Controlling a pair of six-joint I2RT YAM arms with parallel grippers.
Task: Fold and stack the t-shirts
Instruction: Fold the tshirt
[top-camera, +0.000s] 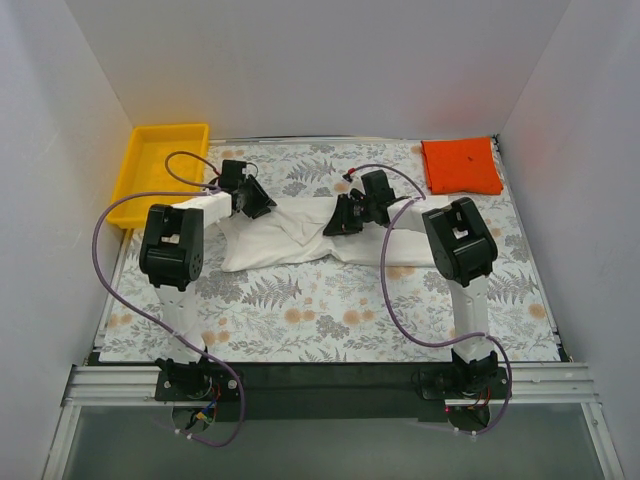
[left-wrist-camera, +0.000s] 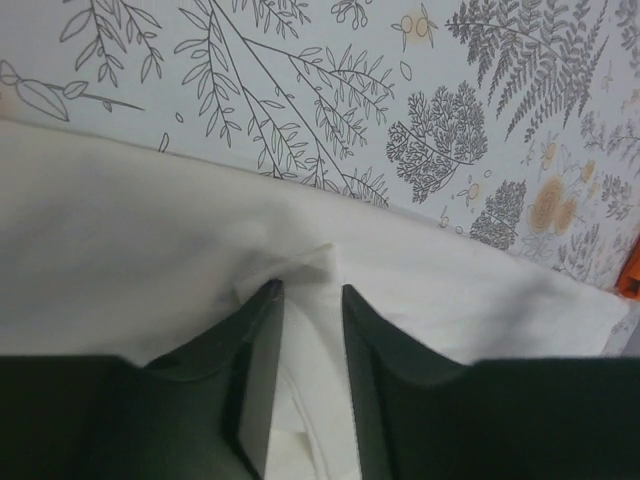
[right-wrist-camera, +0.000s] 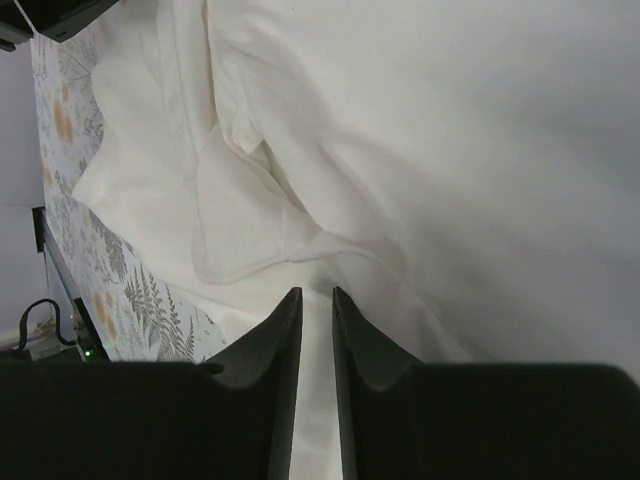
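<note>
Stretching between the arm bases and the white shirt (top-camera: 290, 240), a broad band of floral worktop (top-camera: 330, 320) gives room to move. The shirt lies crumpled crosswise at mid-worktop. The left gripper (left-wrist-camera: 305, 290) is letting go of a fold at its left end, and the right gripper (right-wrist-camera: 312, 292) is letting go of cloth near its middle. Beyond, well apart, the folded orange shirt (top-camera: 460, 166) sits in the far right corner and the tray (top-camera: 160, 172) in the far left.

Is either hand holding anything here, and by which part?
No, both are letting go of the white t-shirt: the left hand releases a fold near its far-left edge, the right hand a fold near its middle. The orange-red shirt lies untouched.
</note>
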